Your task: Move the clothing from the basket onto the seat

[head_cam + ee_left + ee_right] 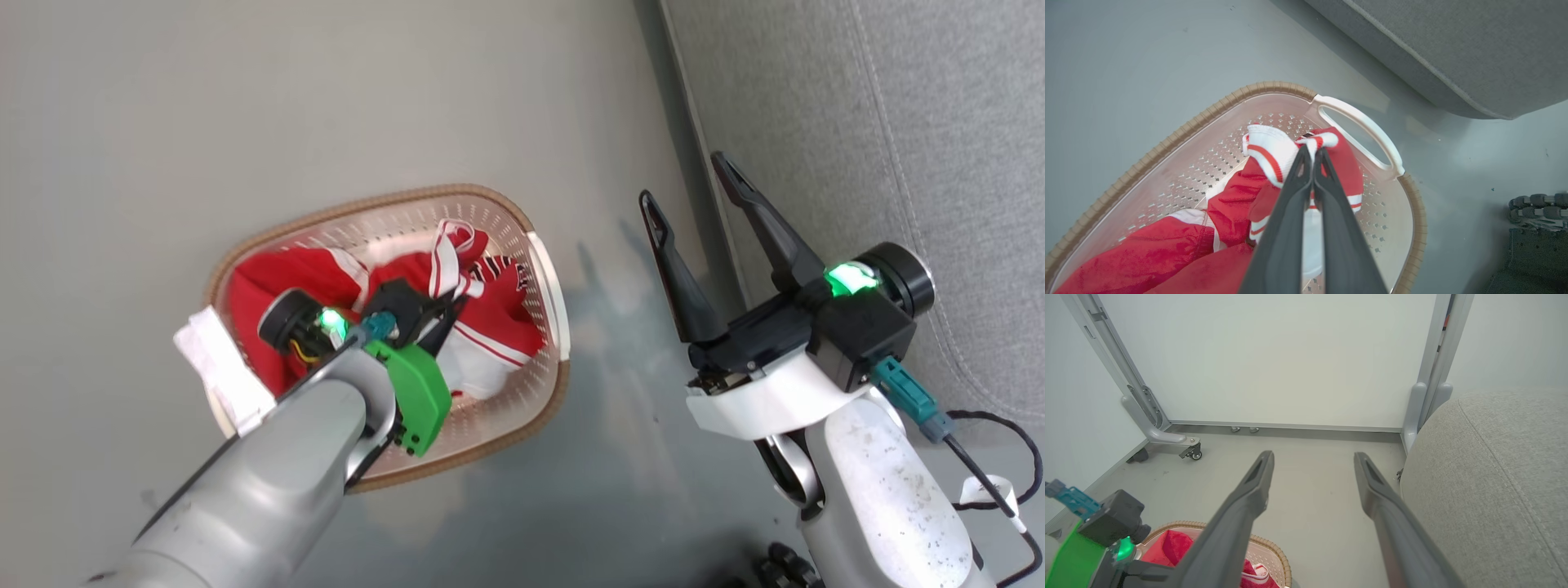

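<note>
In your left wrist view, the left gripper (pixel 1312 150) sits at frame centre, its fingers pressed together on a white-and-red striped fold of the clothing (pixel 1267 149), at the top of the red heap in the basket (pixel 1167 141). Your head view adds the wider layout. The basket lies left of centre on the grey floor (pixel 326 98) and the seat (pixel 898 122) fills the upper right. The right gripper (pixel 684 181) hangs between them, fingers spread wide, holding nothing. Your right wrist view shows a white panel (pixel 1290 355) beyond, a castor (pixel 1195 454) at its foot.
</note>
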Controlling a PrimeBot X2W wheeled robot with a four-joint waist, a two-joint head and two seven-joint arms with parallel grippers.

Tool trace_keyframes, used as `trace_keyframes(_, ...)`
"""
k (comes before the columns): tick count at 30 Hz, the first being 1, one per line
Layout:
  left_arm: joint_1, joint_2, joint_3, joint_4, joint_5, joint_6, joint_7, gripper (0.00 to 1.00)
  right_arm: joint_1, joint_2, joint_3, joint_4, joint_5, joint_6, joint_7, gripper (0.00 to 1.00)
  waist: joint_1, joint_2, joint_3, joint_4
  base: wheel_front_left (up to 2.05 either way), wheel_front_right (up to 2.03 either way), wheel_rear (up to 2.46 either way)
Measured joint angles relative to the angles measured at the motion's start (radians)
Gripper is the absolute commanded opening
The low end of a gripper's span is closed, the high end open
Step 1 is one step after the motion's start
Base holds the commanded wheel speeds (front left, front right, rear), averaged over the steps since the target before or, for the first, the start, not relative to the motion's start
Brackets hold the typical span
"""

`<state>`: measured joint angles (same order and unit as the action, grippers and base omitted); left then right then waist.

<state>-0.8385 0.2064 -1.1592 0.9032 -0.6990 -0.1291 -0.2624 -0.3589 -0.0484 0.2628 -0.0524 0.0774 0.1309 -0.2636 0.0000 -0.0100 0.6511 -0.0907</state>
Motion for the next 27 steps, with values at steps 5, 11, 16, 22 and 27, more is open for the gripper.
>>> trace_keyframes(5, 0.077, 0.022, 0.082, -0.103, 0.040, 0.000, 0.000, 0.00, 0.026, 0.000, -0.009, 0.028, -0.002, 0.000, 0.000, 1.00, 0.0000, 0.0000, -0.083, 0.035, 0.00, 0.00, 0.00)
trace_keyframes(11, 0.168, 0.025, 0.184, -0.214, 0.090, 0.000, 0.000, 0.00, 0.066, 0.000, -0.021, 0.055, -0.001, 0.000, 0.000, 1.00, 0.0000, 0.0000, -0.178, 0.079, 0.00, 0.00, 0.00)
trace_keyframes(16, 0.240, 0.029, 0.280, -0.322, 0.138, 0.000, 0.000, 0.00, 0.105, 0.000, -0.028, 0.073, 0.001, 0.000, 0.000, 1.00, 0.0000, 0.0000, -0.255, 0.112, 0.00, 0.00, 0.00)
trace_keyframes(22, 0.315, 0.034, 0.391, -0.447, 0.183, 0.000, 0.000, 0.00, 0.149, 0.000, -0.037, 0.091, 0.010, 0.000, 0.000, 1.00, 0.0000, 0.0000, -0.343, 0.144, 0.00, 0.00, 0.00)
trace_keyframes(27, 0.358, 0.035, 0.477, -0.549, 0.223, 0.000, 0.000, 0.00, 0.187, 0.000, -0.042, 0.091, 0.025, 0.000, 0.000, 1.00, 0.0000, 0.0000, -0.416, 0.165, 0.00, 0.00, 0.00)
